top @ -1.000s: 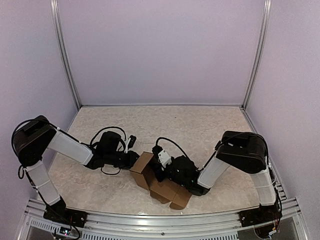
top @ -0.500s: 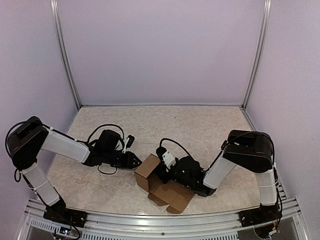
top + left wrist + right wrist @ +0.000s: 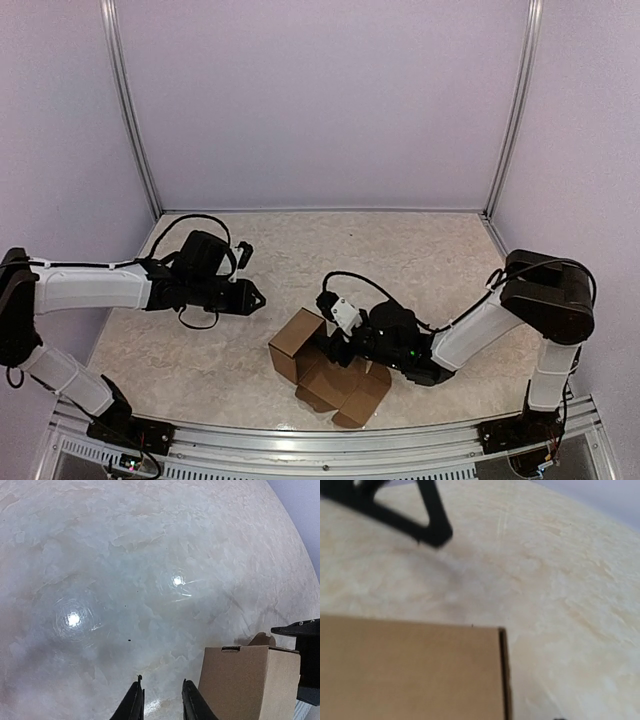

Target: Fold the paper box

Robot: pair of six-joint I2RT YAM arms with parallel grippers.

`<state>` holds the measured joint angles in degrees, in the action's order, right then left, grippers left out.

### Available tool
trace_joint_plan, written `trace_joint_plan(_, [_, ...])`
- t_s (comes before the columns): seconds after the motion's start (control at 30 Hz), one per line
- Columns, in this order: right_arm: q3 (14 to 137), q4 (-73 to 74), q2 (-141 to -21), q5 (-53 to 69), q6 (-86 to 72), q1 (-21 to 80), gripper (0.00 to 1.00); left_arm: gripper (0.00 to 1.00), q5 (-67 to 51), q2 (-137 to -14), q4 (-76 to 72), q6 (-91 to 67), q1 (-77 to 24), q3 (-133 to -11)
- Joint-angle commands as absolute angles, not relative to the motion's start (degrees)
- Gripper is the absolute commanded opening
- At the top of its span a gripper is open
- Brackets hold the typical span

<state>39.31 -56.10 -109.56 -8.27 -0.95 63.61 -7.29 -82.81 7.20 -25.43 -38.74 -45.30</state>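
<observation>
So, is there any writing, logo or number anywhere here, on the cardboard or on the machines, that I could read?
No text can be read in any view.
The paper box is plain brown, with no print on the faces shown.
The left arm and right arm show no legible brand or number.
A small white part on the right wrist is too small to tell if it bears text.
The table and back wall carry no signs.

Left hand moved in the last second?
Yes. The left hand has backed off the box, toward the rear-left corner post.
</observation>
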Motion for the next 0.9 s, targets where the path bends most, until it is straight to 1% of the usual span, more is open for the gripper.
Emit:
trace_joint_plan(0.0, [36.62,-45.62,-103.14,-6.39,3.36,64.12,0.60,0.24,-3.79,-78.71,17.22,-22.40,-40.95,-48.69])
trace_joint_plan(0.1, [36.34,-39.72,-99.09,-5.36,5.00,64.09,0.60,0.20,-5.84,-76.37,19.22,-22.10,-43.70,-50.41])
trace_joint_plan(0.23, [36.08,-33.22,-94.90,-3.47,5.37,64.08,0.60,0.15,-11.36,-74.76,18.43,-22.68,-46.88,-51.33])
trace_joint_plan(0.37, [35.05,-30.04,-91.63,-4.76,4.87,64.07,0.59,0.11,-13.01,-75.57,18.48,-22.85,-49.94,-52.75])
trace_joint_plan(0.4, [34.62,-29.78,-90.87,-5.15,4.80,64.07,0.59,0.09,-13.02,-76.39,18.59,-22.85,-50.65,-53.22])
trace_joint_plan(0.47, [33.72,-29.32,-89.43,-6.41,4.44,64.08,0.59,0.01,-13.34,-77.67,18.61,-22.90,-51.63,-53.96])
trace_joint_plan(0.5, [33.45,-28.81,-88.74,-6.80,4.26,64.12,0.59,0.00,-13.58,-78.45,18.41,-22.98,-51.94,-54.04])
trace_joint_plan(0.87, [30.59,-24.15,-82.82,-10.17,1.54,63.99,0.58,0.00,-15.02,-83.31,17.88,-24.25,-54.90,-52.90])
